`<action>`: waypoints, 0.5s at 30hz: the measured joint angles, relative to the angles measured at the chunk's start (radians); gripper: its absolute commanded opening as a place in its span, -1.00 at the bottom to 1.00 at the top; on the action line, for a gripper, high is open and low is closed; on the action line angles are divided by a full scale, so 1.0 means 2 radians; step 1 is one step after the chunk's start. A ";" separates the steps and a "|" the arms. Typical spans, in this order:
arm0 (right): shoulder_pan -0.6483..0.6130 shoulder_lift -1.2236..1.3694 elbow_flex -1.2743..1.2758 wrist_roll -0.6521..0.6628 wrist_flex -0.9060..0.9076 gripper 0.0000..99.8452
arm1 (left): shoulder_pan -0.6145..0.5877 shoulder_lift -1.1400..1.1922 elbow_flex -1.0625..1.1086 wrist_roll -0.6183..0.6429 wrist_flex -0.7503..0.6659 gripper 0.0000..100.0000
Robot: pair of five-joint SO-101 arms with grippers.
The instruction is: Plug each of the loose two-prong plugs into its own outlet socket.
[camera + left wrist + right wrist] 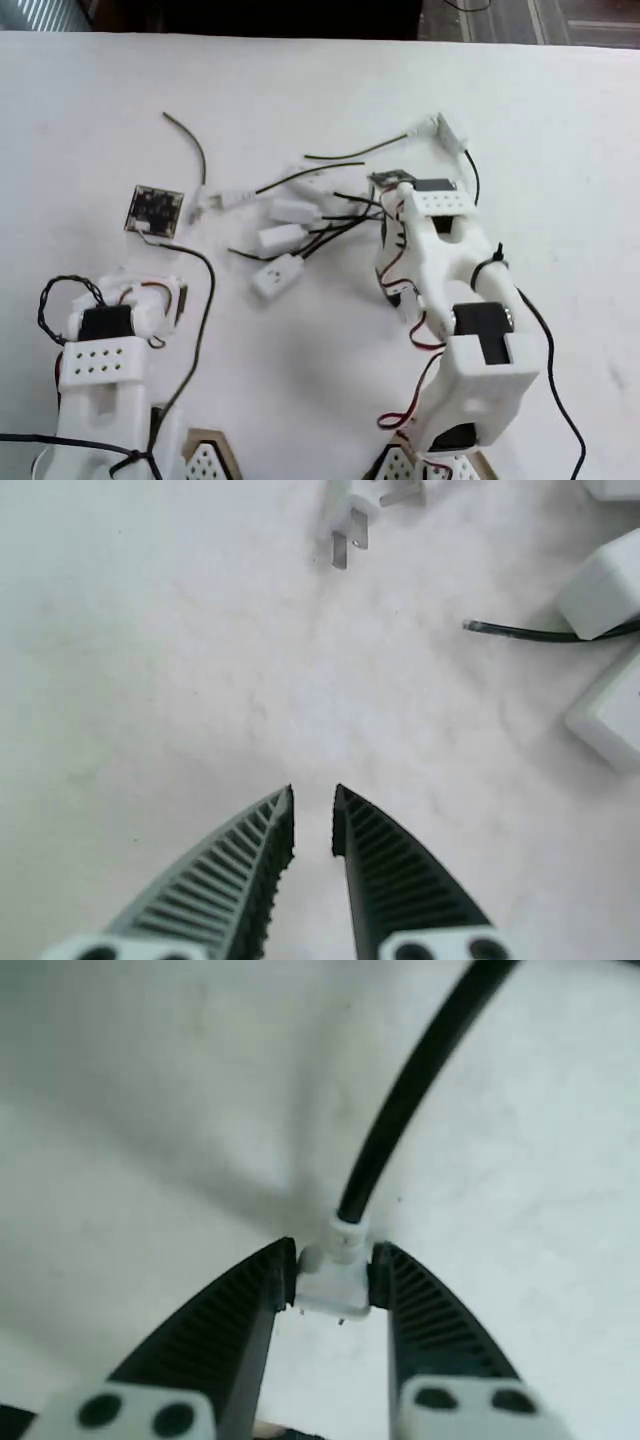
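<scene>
The left claw point(313, 810) hangs low over the white table point(150, 680); its two ribbed fingers are drawn nearly together, with a thin slit between the tips and nothing in it. Straight ahead of the tips the tabletop is bare; past that open stretch lies a loose two-prong plug point(348, 535), its prongs turned back toward the claw. Ahead and off toward the right arm's side sit white socket blocks point(606, 580), well apart from the fingers; a thin black cord point(540, 632) lies on the table just beside them.

The right claw point(332, 1260) is clamped on a small white plug point(335, 1285), one finger pressed against each flank; a thick black lead point(420, 1070) leaves the plug beyond the tips and runs away across the table. The surface on either side of these fingers is bare.

From above, the socket blocks cluster between the two claws, nearer the left one, with dark cords fanning out toward the right one; a second loose plug point(447, 130) lies beyond the right claw. The small circuit board point(155, 210) of the left arm's own wrist camera sits above the left claw, near the two-prong plug. Past all of this a broad bare band of table runs to the far edge, well apart from both claws.
</scene>
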 measured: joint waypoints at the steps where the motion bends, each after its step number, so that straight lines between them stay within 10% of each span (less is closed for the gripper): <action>1: -0.005 0.000 -0.006 0.001 0.014 -0.61 | 0.000 0.000 0.000 0.000 0.000 -0.83; 15: -0.044 -0.084 -0.012 0.002 0.085 -0.66 | 0.000 0.000 0.007 -0.002 0.000 -0.83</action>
